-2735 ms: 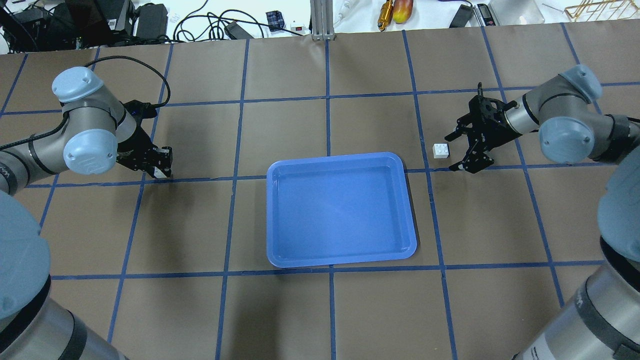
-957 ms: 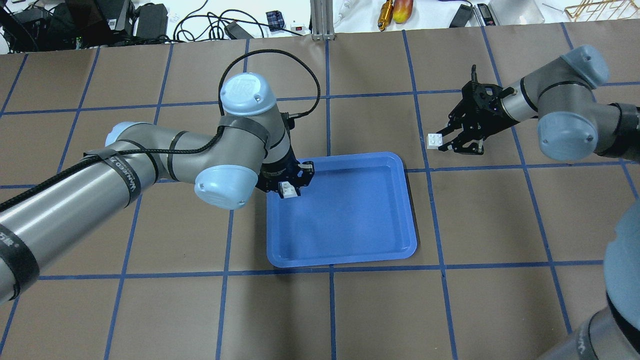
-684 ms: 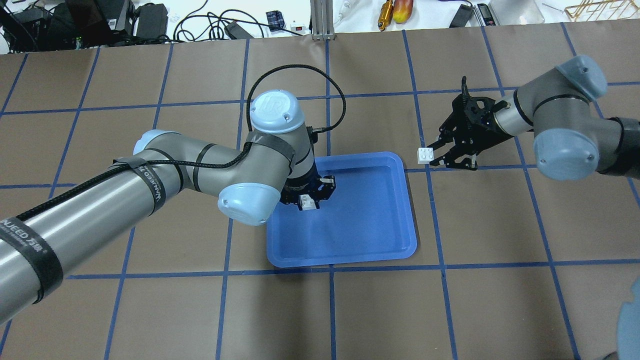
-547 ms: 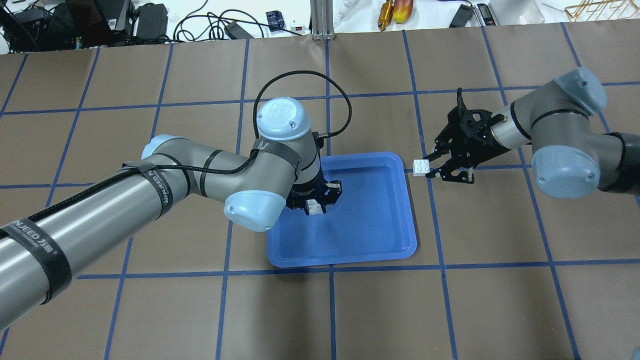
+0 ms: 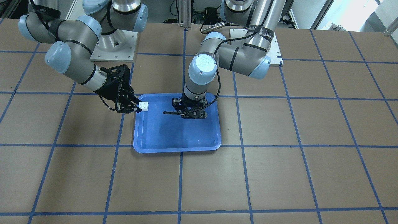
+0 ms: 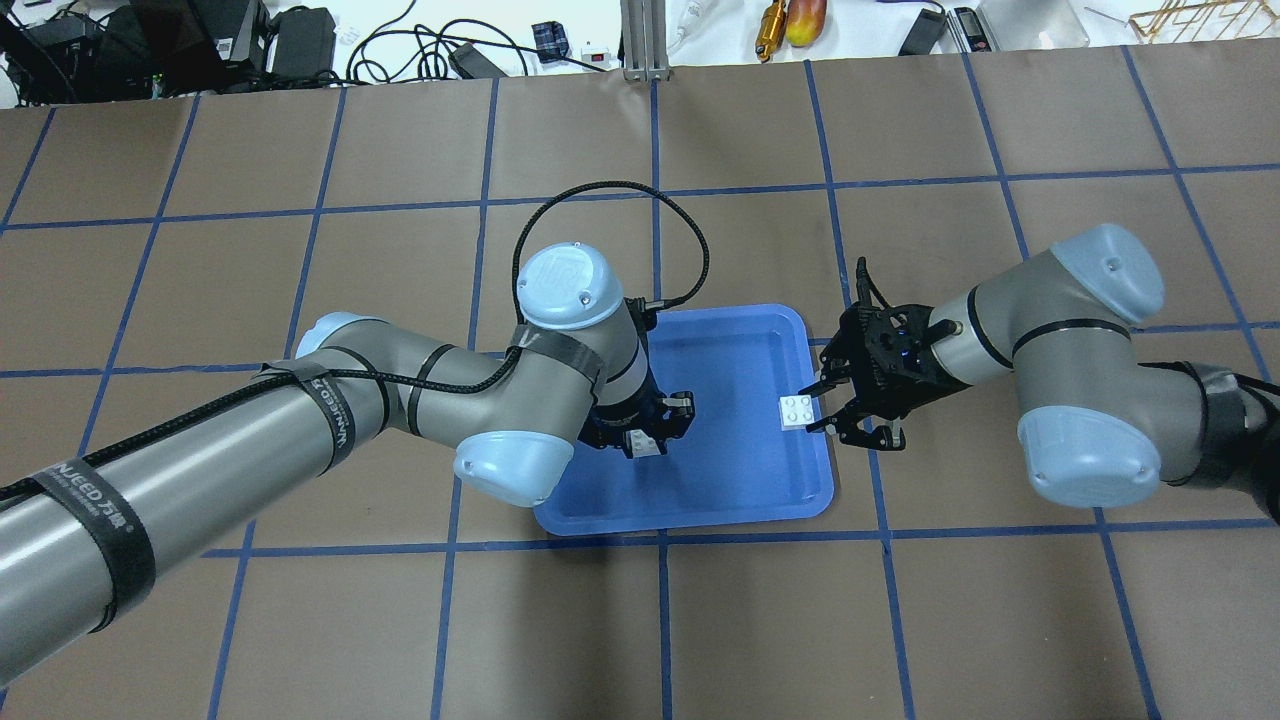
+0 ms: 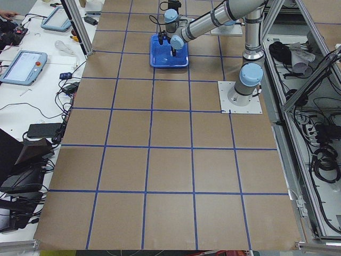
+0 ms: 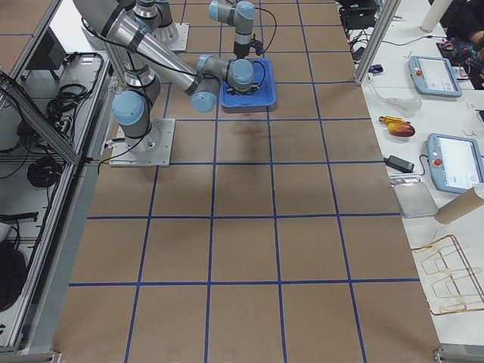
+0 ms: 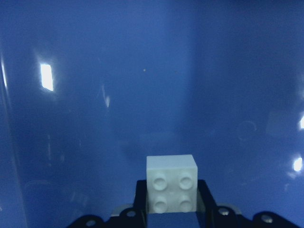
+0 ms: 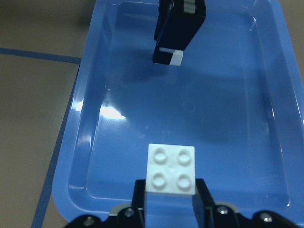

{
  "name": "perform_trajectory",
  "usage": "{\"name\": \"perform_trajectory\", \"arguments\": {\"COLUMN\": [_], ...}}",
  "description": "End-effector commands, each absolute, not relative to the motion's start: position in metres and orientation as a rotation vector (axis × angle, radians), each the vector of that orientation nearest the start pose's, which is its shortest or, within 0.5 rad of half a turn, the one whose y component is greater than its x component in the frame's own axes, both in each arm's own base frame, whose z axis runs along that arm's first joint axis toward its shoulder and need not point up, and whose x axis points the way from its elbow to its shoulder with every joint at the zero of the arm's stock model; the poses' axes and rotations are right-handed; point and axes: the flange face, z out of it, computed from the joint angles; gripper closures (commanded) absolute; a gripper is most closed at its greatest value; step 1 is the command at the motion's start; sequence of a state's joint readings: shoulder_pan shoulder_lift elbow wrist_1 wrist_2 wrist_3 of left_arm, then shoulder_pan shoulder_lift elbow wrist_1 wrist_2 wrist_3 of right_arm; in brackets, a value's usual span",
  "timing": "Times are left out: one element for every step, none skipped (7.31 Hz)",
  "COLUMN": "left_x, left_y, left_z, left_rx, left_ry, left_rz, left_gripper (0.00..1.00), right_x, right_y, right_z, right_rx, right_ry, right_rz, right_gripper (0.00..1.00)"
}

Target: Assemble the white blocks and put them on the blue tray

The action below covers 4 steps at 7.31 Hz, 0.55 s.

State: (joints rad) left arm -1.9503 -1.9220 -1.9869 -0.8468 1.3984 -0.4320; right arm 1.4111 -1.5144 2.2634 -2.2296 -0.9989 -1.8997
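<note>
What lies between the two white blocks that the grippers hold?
Only bare blue tray floor lies between the left white block and the right white block, as the overhead view shows.

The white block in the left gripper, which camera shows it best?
The left wrist-mounted view: the white block sits close, four studs clear, held in the left gripper over the blue tray. Right wrist-mounted shows a white sliver; overhead shows it small; front-facing hides it behind the gripper; the side views are too distant.

The tray (image 6: 700,522) lay mid-frame. One block (image 6: 797,411) hung over its right edge, a second block (image 6: 643,444) over its middle.
</note>
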Motion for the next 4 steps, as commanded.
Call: {"name": "perform_trajectory", "arguments": {"left_x": [-0.331, -0.324, -0.309, -0.292], "left_y": [-0.433, -0.440, -0.449, -0.459], "left_z": [0.190, 0.199, 0.205, 0.209], "left_rx": [-0.100, -0.116, -0.155, -0.205], "left_ry": [3.281, 3.291, 3.296, 3.296], "left_rz": [0.162, 0.133, 0.119, 0.108], "left_gripper": [0.05, 0.04, 0.01, 0.00], "right_x": [0.148, 0.155, 0.164, 0.169], "right_y": [-0.430, -0.436, -0.439, -0.440], "right_z": [0.213, 0.202, 0.197, 0.194], "right_rx": [-2.032, -2.031, -2.024, -2.018], "right_ry": [1.808, 1.823, 1.841, 1.845], "right_rz": [-0.623, -0.638, -0.649, -0.646], "right_gripper": [0.88, 0.88, 0.88, 0.88]}}
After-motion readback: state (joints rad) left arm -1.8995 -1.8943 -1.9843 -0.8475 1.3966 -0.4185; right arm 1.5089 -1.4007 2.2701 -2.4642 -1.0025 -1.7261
